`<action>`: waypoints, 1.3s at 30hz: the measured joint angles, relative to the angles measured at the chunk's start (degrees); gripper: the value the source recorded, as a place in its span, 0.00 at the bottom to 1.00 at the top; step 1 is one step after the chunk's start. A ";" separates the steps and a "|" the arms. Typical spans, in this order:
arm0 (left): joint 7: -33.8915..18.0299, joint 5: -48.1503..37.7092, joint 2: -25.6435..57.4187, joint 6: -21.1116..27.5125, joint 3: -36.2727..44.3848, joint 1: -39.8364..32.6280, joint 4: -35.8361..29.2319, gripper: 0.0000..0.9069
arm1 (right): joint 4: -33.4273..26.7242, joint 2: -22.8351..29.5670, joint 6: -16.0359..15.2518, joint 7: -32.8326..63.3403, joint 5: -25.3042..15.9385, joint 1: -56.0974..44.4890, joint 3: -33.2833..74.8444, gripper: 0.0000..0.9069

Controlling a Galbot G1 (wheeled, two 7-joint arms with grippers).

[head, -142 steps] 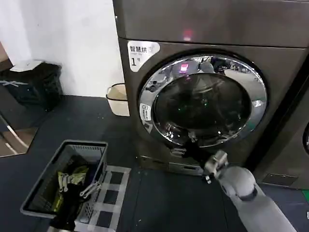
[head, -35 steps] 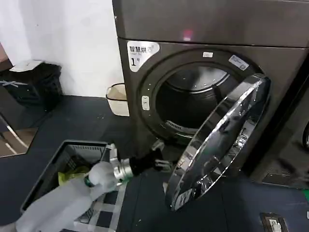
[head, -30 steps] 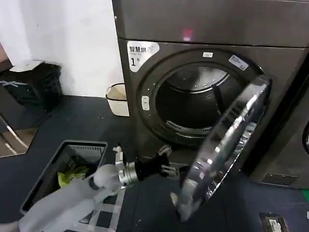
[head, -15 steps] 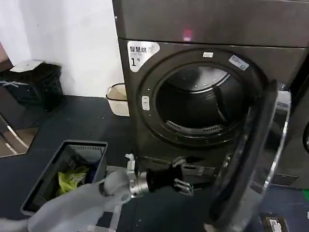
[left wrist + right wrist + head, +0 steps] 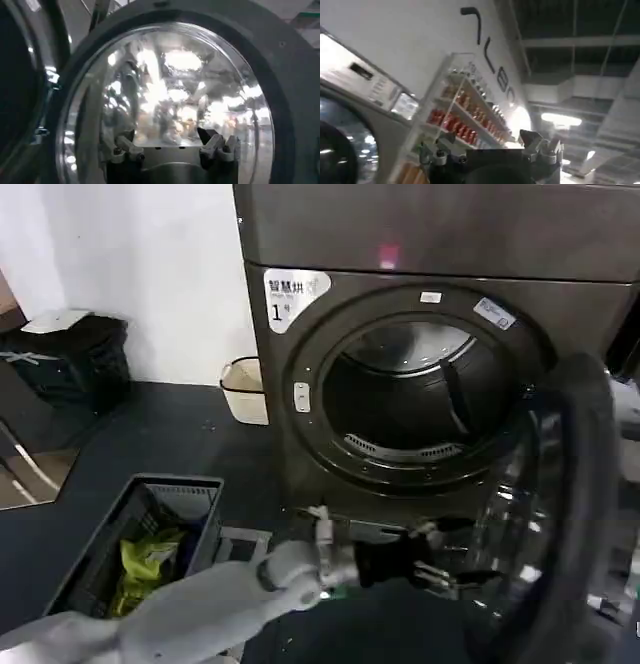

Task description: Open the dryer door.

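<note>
The dark grey-bronze dryer point(image 5: 430, 239) carries a white "1" sticker point(image 5: 290, 292), and its round drum hole point(image 5: 410, 409) stands uncovered. The dryer door point(image 5: 578, 504) is swung far out to the right, its dark plastic inner side and glass bulge facing me. My left gripper point(image 5: 437, 561) reaches across low in front of the machine and is open right at the door's inner glass point(image 5: 175, 85). Its fingers point(image 5: 122, 148) are spread with nothing between them. My right gripper point(image 5: 489, 148) is open, raised away and facing a shelf and ceiling.
A dark laundry basket point(image 5: 120, 534) with yellow-green cloth sits on the floor at the left, on a checked mat. A beige bin point(image 5: 243, 389) stands beside the dryer and a black bin point(image 5: 70, 354) by the wall. Another dark machine point(image 5: 630, 334) adjoins on the right.
The door has swung from closed to wide open, ending far to the right. My left gripper travelled right along with the door's inner side.
</note>
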 joint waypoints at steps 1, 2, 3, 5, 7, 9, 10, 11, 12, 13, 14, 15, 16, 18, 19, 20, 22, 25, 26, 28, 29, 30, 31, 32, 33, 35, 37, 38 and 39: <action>-0.30 -0.12 -0.86 0.28 0.32 -0.25 0.55 1.00 | -0.03 0.00 -0.01 0.09 -0.01 -0.28 0.75 1.00; -0.53 -0.22 -1.77 0.45 0.60 -0.38 1.06 1.00 | -0.10 -0.04 -0.01 0.16 -0.05 -0.52 1.42 1.00; -1.00 -0.22 -2.57 0.47 0.74 -0.41 1.54 1.00 | -0.13 -0.09 -0.07 0.30 -0.05 -0.67 2.01 1.00; -1.86 -0.03 -4.35 0.35 0.91 -0.42 2.74 1.00 | -0.21 -0.19 -0.07 0.56 -0.19 -0.78 3.23 1.00; -2.22 0.79 -6.01 -0.06 0.94 -0.42 4.10 1.00 | -0.31 -0.26 -0.07 0.75 -0.43 -0.71 4.17 1.00; -3.14 1.46 -7.86 -0.25 0.95 -0.40 5.34 1.00 | -0.49 -0.26 -0.02 1.10 -1.06 -0.64 5.21 1.00; -3.44 2.09 -8.72 -0.41 1.02 -0.47 5.96 1.00 | -0.61 -0.15 0.13 1.19 -1.60 -0.64 5.55 1.00; -3.60 2.87 -9.67 -0.75 1.13 -0.59 6.66 1.00 | -0.85 -0.05 0.26 1.25 -2.08 -0.66 5.85 1.00; -3.69 3.36 -10.54 -0.95 1.22 -0.73 7.32 1.00 | -1.10 0.03 0.33 1.45 -2.31 -0.68 6.18 1.00; -3.87 3.76 -11.40 -1.27 1.32 -0.91 8.10 1.00 | -1.38 0.08 0.34 1.85 -2.37 -0.72 6.51 1.00; -4.31 4.28 -12.33 -1.66 1.53 -1.28 9.01 1.00 | -1.61 0.08 0.34 2.04 -2.45 -0.77 6.75 1.00; -4.65 4.46 -13.17 -1.86 1.74 -1.52 9.85 1.00 | -1.81 0.09 0.34 2.06 -2.52 -0.85 6.89 1.00; -4.87 4.56 -14.02 -2.13 2.03 -1.80 10.66 1.00 | -2.03 0.08 0.37 2.05 -2.57 -0.95 7.04 1.00; -5.37 5.41 -15.82 -3.04 2.65 -2.35 12.39 1.00 | -2.44 0.07 0.45 1.93 -2.60 -1.08 7.27 1.00; -5.62 5.77 -16.49 -3.38 2.78 -2.56 13.00 1.00 | -2.61 0.07 0.46 1.91 -2.60 -1.12 7.35 1.00; -6.17 6.26 -17.26 -3.84 2.98 -2.90 13.73 1.00 | -2.75 0.06 0.49 1.89 -2.61 -1.15 7.38 1.00; -7.63 8.06 -19.04 -4.76 3.05 -3.28 15.45 1.00 | -2.94 0.05 0.60 1.84 -2.61 -1.18 7.40 1.00; -9.46 10.00 -21.82 -5.54 2.99 -3.89 18.21 1.00 | -3.10 0.05 0.69 1.74 -2.68 -1.00 7.20 1.00; -9.95 10.82 -22.80 -6.00 2.96 -4.07 19.20 1.00 | -3.09 0.07 0.73 1.67 -2.70 -0.97 7.04 1.00; -10.51 12.24 -24.59 -6.72 2.71 -4.40 20.78 1.00 | -3.20 0.05 0.82 1.65 -2.70 -0.92 6.97 1.00; -10.80 12.47 -25.46 -6.79 2.63 -4.69 21.74 1.00 | -3.35 -0.03 0.82 1.64 -2.71 -0.92 7.05 1.00; -10.97 12.63 -26.42 -6.83 2.51 -5.01 22.71 1.00 | -3.56 -0.19 0.82 1.61 -2.79 -0.93 7.21 1.00; -11.16 12.84 -27.26 -6.88 2.43 -5.11 23.51 1.00 | -3.91 -0.38 0.81 1.61 -2.94 -0.97 7.57 1.00; -11.37 13.11 -28.13 -6.94 2.41 -5.37 24.38 1.00 | -4.29 -0.56 0.81 1.57 -3.06 -1.08 7.94 1.00; -11.48 13.19 -29.06 -6.94 2.39 -5.55 25.27 1.00 | -4.68 -0.77 0.81 1.54 -3.44 -1.22 8.28 1.00; -11.78 13.21 -29.05 -6.91 2.47 -6.05 26.87 1.00 | -5.84 -1.06 1.22 1.54 -4.26 -1.44 9.09 1.00; -11.98 13.20 -29.10 -6.79 2.43 -5.85 28.30 1.00 | -6.99 -1.25 1.64 1.54 -4.41 -1.67 9.68 1.00; -12.16 13.17 -29.05 -6.72 2.46 -6.08 28.94 1.00 | -7.49 -1.33 1.82 1.51 -4.44 -1.75 9.79 1.00; -12.21 13.20 -29.07 -6.72 2.41 -5.98 29.59 1.00 | -7.93 -1.35 1.91 1.51 -4.47 -1.75 9.84 1.00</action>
